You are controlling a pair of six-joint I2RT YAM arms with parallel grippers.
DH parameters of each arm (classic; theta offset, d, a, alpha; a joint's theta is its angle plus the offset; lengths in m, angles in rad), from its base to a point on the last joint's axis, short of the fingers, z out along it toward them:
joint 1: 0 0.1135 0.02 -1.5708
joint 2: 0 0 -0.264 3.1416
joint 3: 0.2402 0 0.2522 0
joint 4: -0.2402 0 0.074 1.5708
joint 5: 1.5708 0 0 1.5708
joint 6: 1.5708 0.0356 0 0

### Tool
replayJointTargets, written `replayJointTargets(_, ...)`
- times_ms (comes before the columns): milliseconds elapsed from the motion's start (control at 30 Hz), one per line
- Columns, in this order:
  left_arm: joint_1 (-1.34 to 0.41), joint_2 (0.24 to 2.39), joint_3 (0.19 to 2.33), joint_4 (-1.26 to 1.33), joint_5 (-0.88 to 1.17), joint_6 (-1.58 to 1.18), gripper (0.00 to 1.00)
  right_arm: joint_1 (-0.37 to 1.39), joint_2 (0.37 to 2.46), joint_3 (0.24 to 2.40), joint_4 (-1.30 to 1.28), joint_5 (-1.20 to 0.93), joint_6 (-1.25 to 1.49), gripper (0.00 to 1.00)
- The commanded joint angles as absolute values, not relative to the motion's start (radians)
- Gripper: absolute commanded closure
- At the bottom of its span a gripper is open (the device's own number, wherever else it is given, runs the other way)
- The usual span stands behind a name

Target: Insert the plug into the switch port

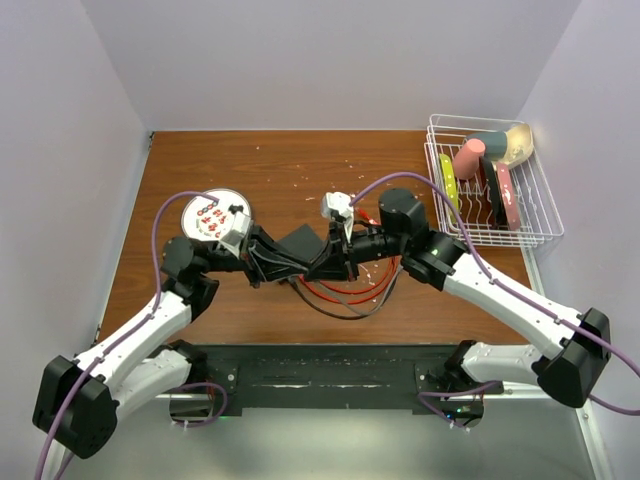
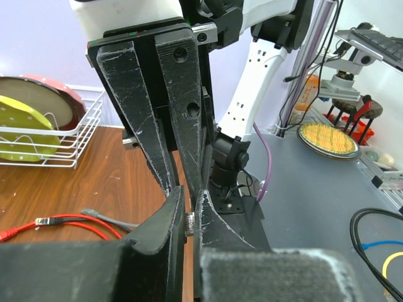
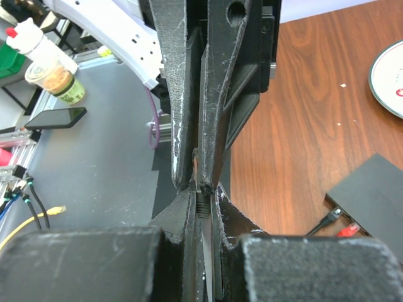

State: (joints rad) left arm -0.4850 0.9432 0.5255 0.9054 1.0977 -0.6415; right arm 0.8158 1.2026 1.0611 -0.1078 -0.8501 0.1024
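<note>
Your left gripper (image 2: 191,201) is squeezed shut on the plug (image 2: 190,224). The plug is a small shiny bit pinched between the black fingers. Your right gripper (image 3: 203,195) is squeezed shut too. It pinches a dark bit with ribs, which may be the back end of the same plug, but you cannot tell for sure. The two grippers meet tip to tip above the middle of the brown table (image 1: 200,160). One set of fingers points one way and the other set points right back at it.

Under the grippers, and a little closer to you, a red cable (image 2: 69,220) and a gray cable (image 2: 107,218) lie in loops on the wood.

Just past the grippers you find the switch (image 3: 371,195). It is a flat black box lying on the table. No gripper touches it. The plug is up in the fingers and apart from the switch. A black cable end (image 3: 324,219) and a red cable end (image 3: 345,230) sit right at the edge of the switch.

A bit farther back, on your left, a round white plate (image 1: 192,218) with red dots lies on the table. Your left arm covers one side of it.

Farthest away, in the right corner, stands a white wire basket (image 1: 540,215). Pink, yellow and dark dishes stand on edge inside it.
</note>
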Motion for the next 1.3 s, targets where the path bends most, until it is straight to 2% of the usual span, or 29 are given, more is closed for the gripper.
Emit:
replayJointTargets(0, -0.511, 0.936, 0.569, 0.813, 1.051, -0.555, 1.0, 0.827, 1.169, 1.092, -0.035, -0.761, 0.129, 0.93)
replayJointTargets(33, -0.511, 0.931, 0.569, 0.81, 1.042, -0.555, 1.0, 0.827, 1.164, 1.094, -0.038, -0.729, 0.129, 0.83)
replayJointTargets(67, -0.511, 0.927, 0.572, 0.808, 1.02, -0.557, 1.0, 0.827, 1.152, 1.095, -0.046, -0.692, 0.135, 0.65)
replayJointTargets(167, -0.511, 0.907, 0.574, 0.793, 0.947, -0.561, 1.0, 0.827, 1.123, 1.095, -0.063, -0.586, 0.141, 0.46)
replayJointTargets(200, -0.511, 0.897, 0.575, 0.784, 0.922, -0.568, 1.0, 0.827, 1.099, 1.094, -0.064, -0.55, 0.143, 0.34)
replayJointTargets(333, -0.509, 0.884, 0.592, 0.723, 0.799, -0.581, 1.0, 0.827, 1.04, 1.104, -0.092, -0.401, 0.15, 0.09)
replayJointTargets(400, -0.511, 0.884, 0.623, 0.628, 0.697, -0.583, 1.0, 0.828, 1.013, 1.106, -0.103, -0.319, 0.155, 0.05)
replayJointTargets(533, -0.511, 0.897, 0.693, 0.461, 0.511, -0.613, 1.0, 0.854, 1.023, 1.15, -0.159, -0.148, 0.153, 0.04)
replayJointTargets(633, -0.511, 0.92, 0.75, 0.329, 0.409, -0.659, 1.0, 0.939, 1.067, 1.19, -0.212, 0.018, 0.114, 0.06)
replayJointTargets(800, -0.509, 0.968, 0.81, 0.184, 0.321, -0.771, 1.0, 1.002, 1.106, 1.19, -0.21, 0.207, 0.078, 0.1)
replayJointTargets(1000, -0.511, 1.009, 0.841, 0.13, 0.308, -0.856, 1.0, 1.015, 1.135, 1.16, -0.152, 0.287, 0.038, 0.17)
replayJointTargets(1067, -0.511, 1.02, 0.839, 0.132, 0.311, -0.865, 1.0, 1.015, 1.152, 1.161, -0.135, 0.299, 0.023, 0.25)
replayJointTargets(1100, -0.511, 1.023, 0.839, 0.132, 0.311, -0.868, 1.0, 1.015, 1.172, 1.164, -0.129, 0.304, 0.018, 0.33)
replayJointTargets(1267, -0.509, 1.035, 0.844, 0.13, 0.316, -0.87, 1.0, 1.016, 1.235, 1.183, -0.118, 0.299, 0.006, 0.34)
